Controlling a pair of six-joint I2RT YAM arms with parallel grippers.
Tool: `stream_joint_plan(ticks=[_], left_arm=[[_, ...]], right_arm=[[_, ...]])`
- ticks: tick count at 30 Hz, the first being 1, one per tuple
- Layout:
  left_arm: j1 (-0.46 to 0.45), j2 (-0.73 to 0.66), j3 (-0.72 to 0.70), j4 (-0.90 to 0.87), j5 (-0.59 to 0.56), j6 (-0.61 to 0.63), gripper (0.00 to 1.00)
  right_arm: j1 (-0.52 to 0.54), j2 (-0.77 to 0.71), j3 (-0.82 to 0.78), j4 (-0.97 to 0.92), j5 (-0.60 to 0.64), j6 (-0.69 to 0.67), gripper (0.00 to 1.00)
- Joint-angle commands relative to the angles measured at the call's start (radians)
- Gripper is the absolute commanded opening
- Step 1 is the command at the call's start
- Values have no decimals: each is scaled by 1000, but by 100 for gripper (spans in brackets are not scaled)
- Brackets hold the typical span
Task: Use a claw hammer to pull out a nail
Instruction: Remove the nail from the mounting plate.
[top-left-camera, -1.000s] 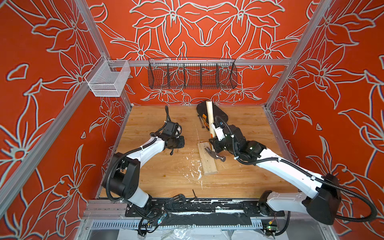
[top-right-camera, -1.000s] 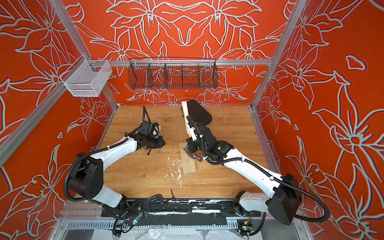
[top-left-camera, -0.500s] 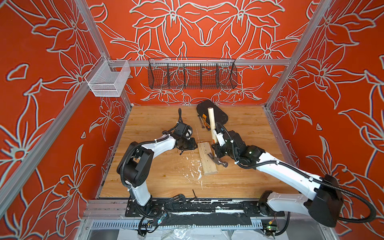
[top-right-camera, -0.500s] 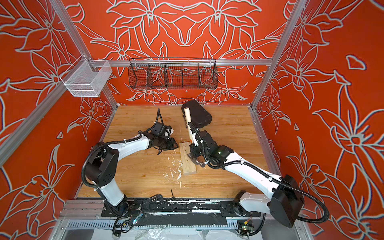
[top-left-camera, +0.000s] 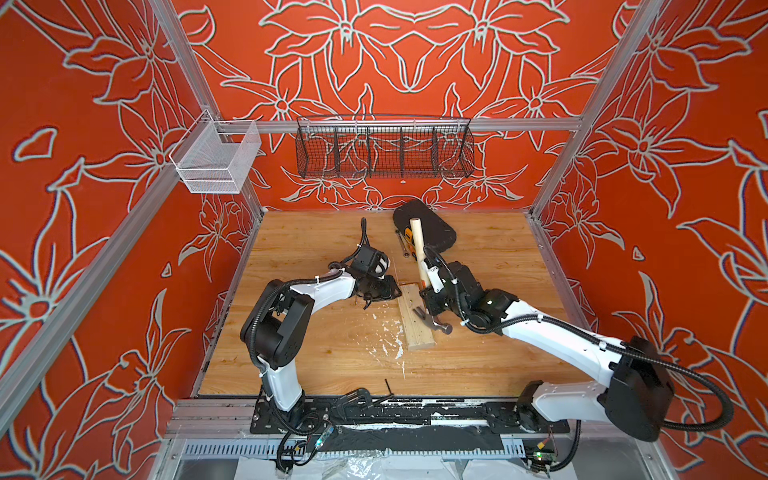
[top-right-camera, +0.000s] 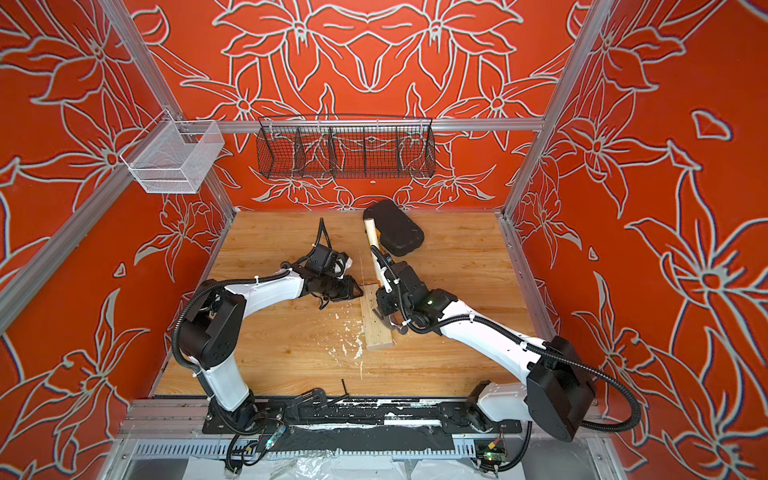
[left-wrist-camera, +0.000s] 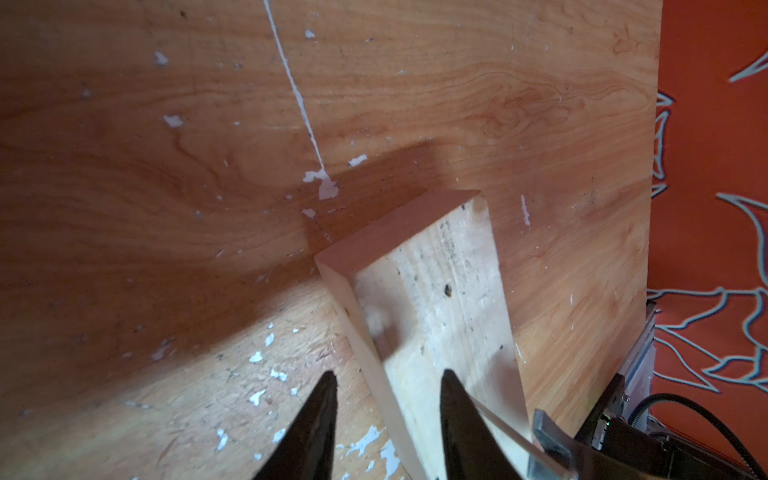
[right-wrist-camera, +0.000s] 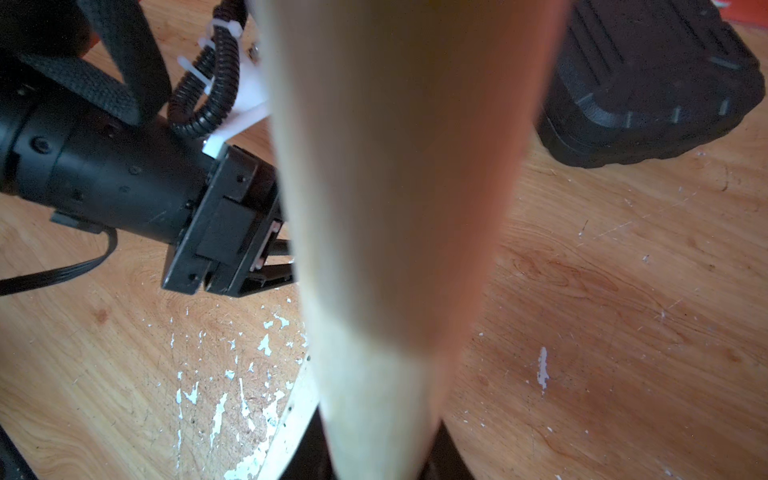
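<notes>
**A:** Where's the claw hammer?

**B:** Mid-frame in both top views. The steel head is down on the wood block, and the handle runs up-frame toward the black case, leaning slightly left.

**A:** Who holds it?

**B:** The right gripper, pinching the handle low down. Its wrist view shows only blurred handle; the head is hidden there.

**A:** And the left gripper?

**B:** Its wrist view tells best: fingers spread astride the block's long edge, clasping nothing.
</notes>
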Motion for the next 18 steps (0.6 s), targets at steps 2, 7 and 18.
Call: stream_joint_plan(ticks=[2, 7, 18], left_arm=[[-6, 24, 19, 10, 14, -9, 40], [-10, 37, 15, 13, 12, -16, 40], [-18, 52, 13, 10, 7, -24, 40]], right_arm=[[0, 5, 34, 118, 18, -11, 0], [0, 30, 34, 141, 18, -15, 0], [3, 63, 32, 197, 23, -27, 0]])
